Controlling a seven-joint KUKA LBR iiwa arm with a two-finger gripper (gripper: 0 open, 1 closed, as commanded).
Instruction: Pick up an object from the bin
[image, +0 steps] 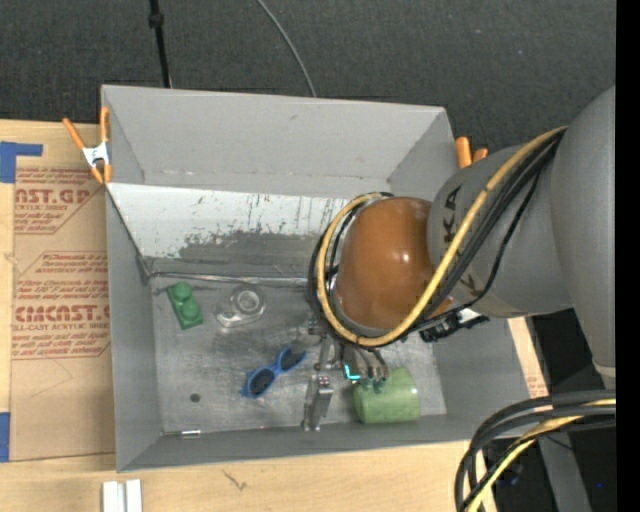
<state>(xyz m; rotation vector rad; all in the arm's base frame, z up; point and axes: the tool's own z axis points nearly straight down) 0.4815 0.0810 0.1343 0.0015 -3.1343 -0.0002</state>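
Observation:
My gripper (322, 392) hangs low over the bin's front middle, its metal fingers pointing down toward the floor. Just to its right lies a pale green cylinder-shaped cup (386, 399) on its side, touching or nearly touching the gripper body. To the left of the fingers lie blue toy sunglasses (272, 372), a short gap away. Nothing shows between the fingers.
A clear plastic piece (240, 305) lies at the back middle of the floor, and a green block-like toy (184, 306) sits at the back left. The arm with its orange dome covers the bin's right half.

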